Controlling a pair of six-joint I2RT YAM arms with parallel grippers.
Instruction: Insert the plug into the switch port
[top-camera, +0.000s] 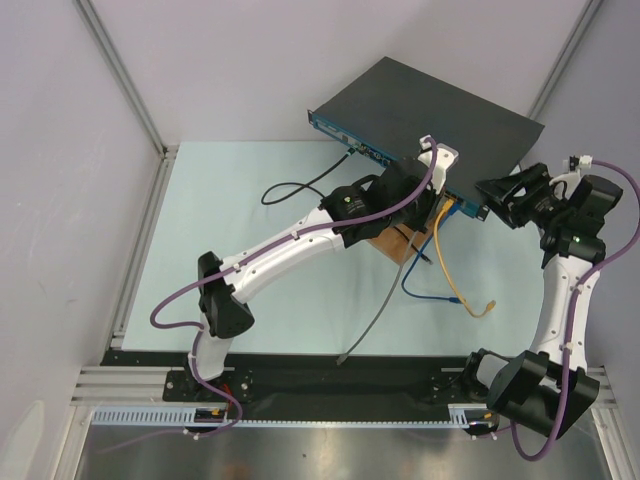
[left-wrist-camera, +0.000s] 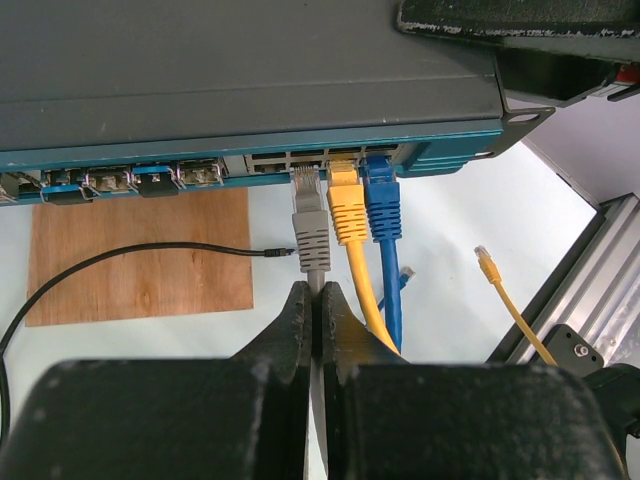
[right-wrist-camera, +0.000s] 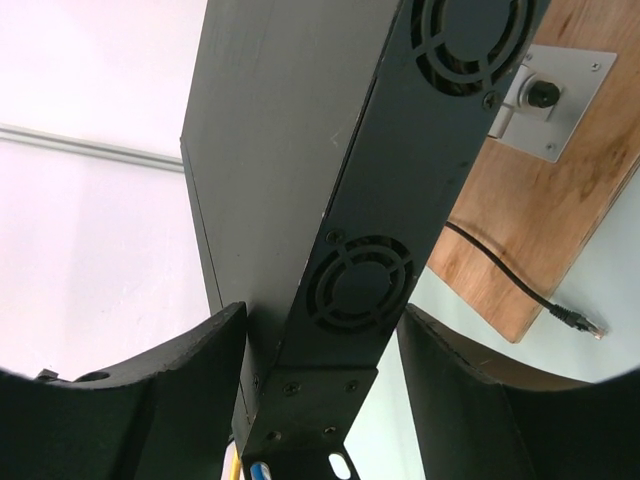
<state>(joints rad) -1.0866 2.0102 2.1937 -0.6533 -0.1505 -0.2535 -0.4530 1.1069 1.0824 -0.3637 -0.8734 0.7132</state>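
Left wrist view: nearest the lens, the left gripper (left-wrist-camera: 314, 300) was pinched shut on the grey cable (left-wrist-camera: 317, 272), just behind its grey plug (left-wrist-camera: 309, 215). The plug's nose stood at the mouth of a socket in the teal front of the switch (left-wrist-camera: 250, 80); how deep it sat could not be told. The two sockets just to its right each held a plug, first the yellow plug (left-wrist-camera: 347, 200), then the blue plug (left-wrist-camera: 382, 195). A loose yellow connector (left-wrist-camera: 487, 263) lay off to the right on the pale worktop (left-wrist-camera: 460, 220). To the left, a wooden board (left-wrist-camera: 140, 255) reached under the switch's front, with a black cable (left-wrist-camera: 130, 252) across it.

From the right wrist, the right gripper (right-wrist-camera: 322, 310) had its jaws wide apart astride the switch's end, where two fan grilles (right-wrist-camera: 358, 282) showed. A sliver of light separated one finger from the metal, so it clasped nothing.

From above, the switch lay angled at the worktop's far side, its front toward the arms.
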